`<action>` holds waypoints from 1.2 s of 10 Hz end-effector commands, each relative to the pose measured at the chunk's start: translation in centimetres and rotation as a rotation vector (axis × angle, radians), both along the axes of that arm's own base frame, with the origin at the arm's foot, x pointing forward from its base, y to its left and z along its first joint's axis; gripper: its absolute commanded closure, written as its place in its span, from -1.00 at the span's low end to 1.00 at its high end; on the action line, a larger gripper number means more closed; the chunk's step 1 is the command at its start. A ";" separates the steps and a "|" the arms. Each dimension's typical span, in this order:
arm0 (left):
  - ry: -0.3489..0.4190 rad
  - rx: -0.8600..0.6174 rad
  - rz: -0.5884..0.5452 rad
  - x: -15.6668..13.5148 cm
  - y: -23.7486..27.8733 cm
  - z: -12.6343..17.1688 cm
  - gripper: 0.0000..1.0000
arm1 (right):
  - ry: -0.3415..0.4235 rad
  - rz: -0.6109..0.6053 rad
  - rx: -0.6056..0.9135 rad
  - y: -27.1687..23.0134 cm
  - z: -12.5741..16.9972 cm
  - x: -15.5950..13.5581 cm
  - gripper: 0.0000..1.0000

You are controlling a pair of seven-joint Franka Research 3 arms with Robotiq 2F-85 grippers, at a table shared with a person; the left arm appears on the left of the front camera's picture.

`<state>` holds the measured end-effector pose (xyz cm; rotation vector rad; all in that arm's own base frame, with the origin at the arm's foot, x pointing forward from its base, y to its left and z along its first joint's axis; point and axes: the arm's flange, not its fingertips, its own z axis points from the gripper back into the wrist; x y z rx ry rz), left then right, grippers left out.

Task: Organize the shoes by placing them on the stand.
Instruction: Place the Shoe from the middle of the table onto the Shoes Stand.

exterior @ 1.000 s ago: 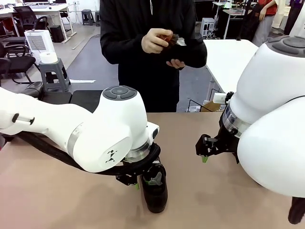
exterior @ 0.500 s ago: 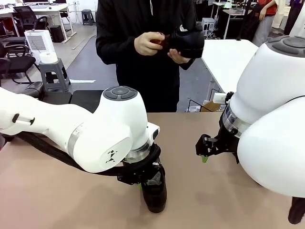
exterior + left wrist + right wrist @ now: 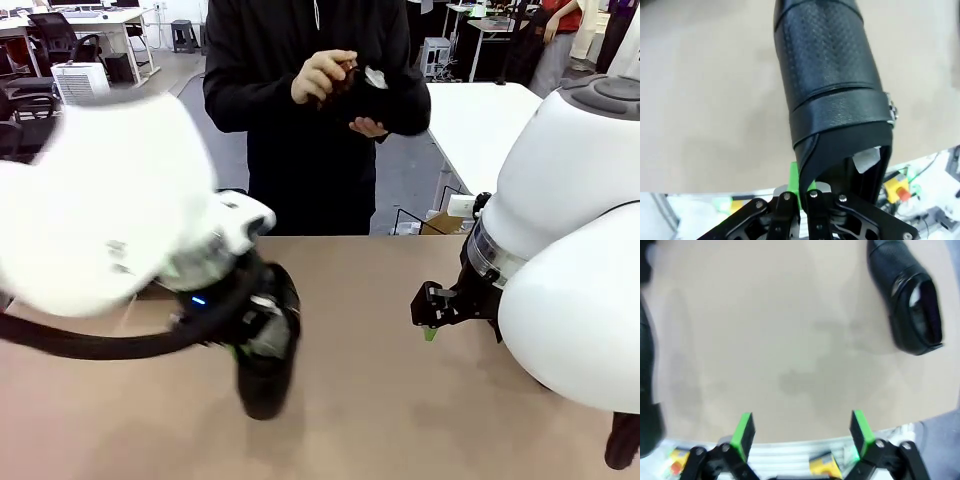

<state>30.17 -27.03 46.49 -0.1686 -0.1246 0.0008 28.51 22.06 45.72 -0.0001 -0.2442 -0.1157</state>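
My left gripper (image 3: 252, 338) is shut on the rim of a black shiny shoe (image 3: 266, 372), which hangs over the tan table (image 3: 370, 420) with its toe toward the far edge; the arm is motion-blurred. The left wrist view shows the same shoe (image 3: 830, 75) with its collar pinched between my left gripper's (image 3: 803, 186) fingers. My right gripper (image 3: 430, 312) hovers open over the table, apart from that shoe. Its green pads (image 3: 743, 432) stand wide with nothing between them, and another black shoe (image 3: 910, 305) lies on the table beyond them. The person holds a further shoe (image 3: 388, 92) in both hands. The stand is hidden.
A person in black (image 3: 300, 120) stands at the far edge of the table. A white table (image 3: 490, 120) is behind on the right, and chairs and a stool are at the back left. Bare tabletop lies between the two grippers.
My left gripper closed on the shoe, and the arm has swung toward picture left carrying it. The right arm has stayed still. The person keeps turning the shoe in hand.
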 end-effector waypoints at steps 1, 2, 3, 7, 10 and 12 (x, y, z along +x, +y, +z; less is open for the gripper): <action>-0.138 0.047 -0.006 -0.7 6.9 4.3 1.00 | 0.006 0.010 0.017 -0.1 0.2 0.1 -1.00; -0.110 0.061 -0.109 -0.4 9.5 5.3 1.00 | 0.006 0.010 0.017 -0.1 0.2 0.1 -1.00; -0.112 0.086 -0.092 -0.1 11.6 6.2 1.00 | 0.006 0.010 0.017 -0.1 0.2 0.1 -1.00; -0.097 0.042 -0.037 -1.2 7.2 5.3 1.00 | 0.006 0.010 0.017 -0.1 0.2 0.1 -1.00; -0.242 0.027 0.018 -0.4 11.3 6.7 1.00 | 0.006 0.010 0.017 -0.1 0.2 0.1 -1.00; -0.380 0.073 0.065 3.0 15.9 7.3 1.00 | 0.006 0.010 0.017 -0.1 0.2 0.1 -1.00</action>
